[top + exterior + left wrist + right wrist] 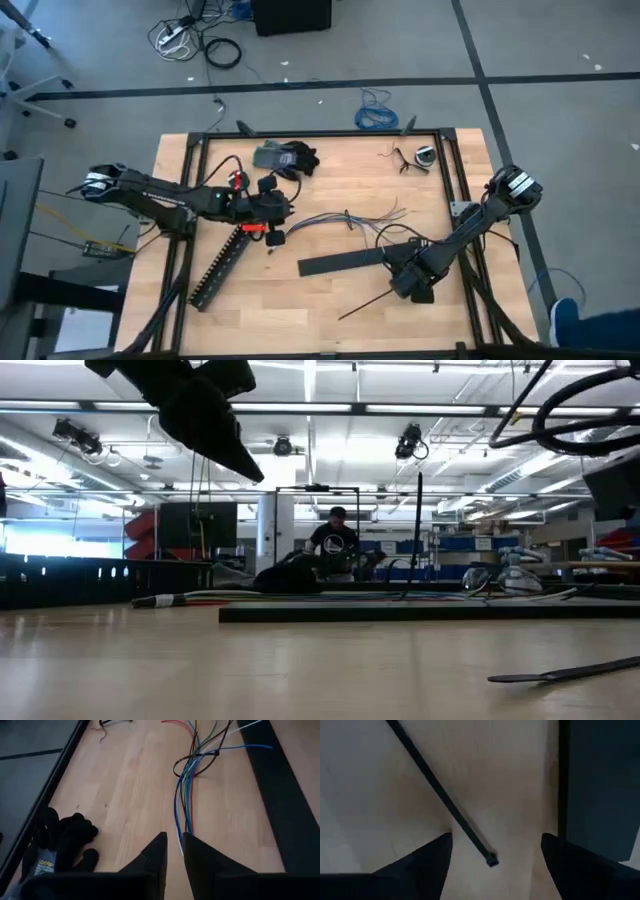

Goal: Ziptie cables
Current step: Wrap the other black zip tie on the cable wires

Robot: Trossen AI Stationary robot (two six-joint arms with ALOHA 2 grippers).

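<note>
Left pincer high: right pincer (492,851) over ziptie (440,795)

The desk (330,300) has a light wood top with a black frame around it. It stands on a grey floor (560,60) crossed by dark lines. Tangled cords (200,45) lie on the floor past the desk. The room behind is big, with long bright lights (330,408) on the ceiling. A person (336,542) in a dark shirt is far back by blue shelves (470,545).
</note>
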